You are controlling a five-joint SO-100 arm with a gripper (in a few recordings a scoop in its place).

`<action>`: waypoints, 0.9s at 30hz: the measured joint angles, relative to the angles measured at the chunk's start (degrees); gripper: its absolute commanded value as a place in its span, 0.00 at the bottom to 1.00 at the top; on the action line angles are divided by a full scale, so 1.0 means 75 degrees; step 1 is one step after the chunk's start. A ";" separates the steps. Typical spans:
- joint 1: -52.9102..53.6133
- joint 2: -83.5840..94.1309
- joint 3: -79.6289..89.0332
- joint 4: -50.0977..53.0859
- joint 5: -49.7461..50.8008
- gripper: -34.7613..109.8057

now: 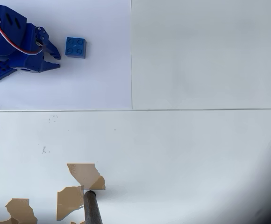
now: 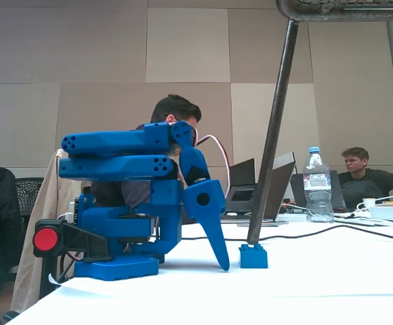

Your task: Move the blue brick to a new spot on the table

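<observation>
Gripper [image 1: 56, 59] low near the bench's far left corner in the overhead view, fingers parted and empty, tips aimed at the blue brick [image 1: 75, 47] just beside them but apart from it. Likely parked so for an approach: arm folded back on itself over its base, pointed finger [image 2: 213, 240] angled down almost to the surface in the fixed view, with a short gap to the blue brick [image 2: 253, 256], so only a small reach forward, with the fingers opened much wider, seems needed to straddle it. Brick flat on the white paper sheet [image 1: 93, 84], which covers that corner of the bench [image 1: 196, 149], studs up. Small, square, solid blue, four round studs in a two-by-two block; clearly smaller than the gripper; slightly turned against the sheet's edges. Plenty of bare surface toward the right edge and the near side for a new spot, bar the brown chipped patches [image 1: 84, 175] near the front edge. Dark pole [image 1: 92, 207] standing by those patches.
</observation>
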 measured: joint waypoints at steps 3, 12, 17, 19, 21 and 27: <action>-0.0422 -0.0727 -0.0645 0.0082 0.0316 0.34; -0.0164 -0.2566 -0.1699 -0.0996 0.0152 0.48; 0.0176 -0.3645 -0.1910 -0.1910 -0.0164 0.48; 0.0246 -0.4055 -0.1922 -0.2250 -0.0316 0.48; 0.0223 -0.4441 -0.1922 -0.2520 -0.0316 0.48; -0.0246 -0.5473 -0.1922 -0.3164 -0.0047 0.39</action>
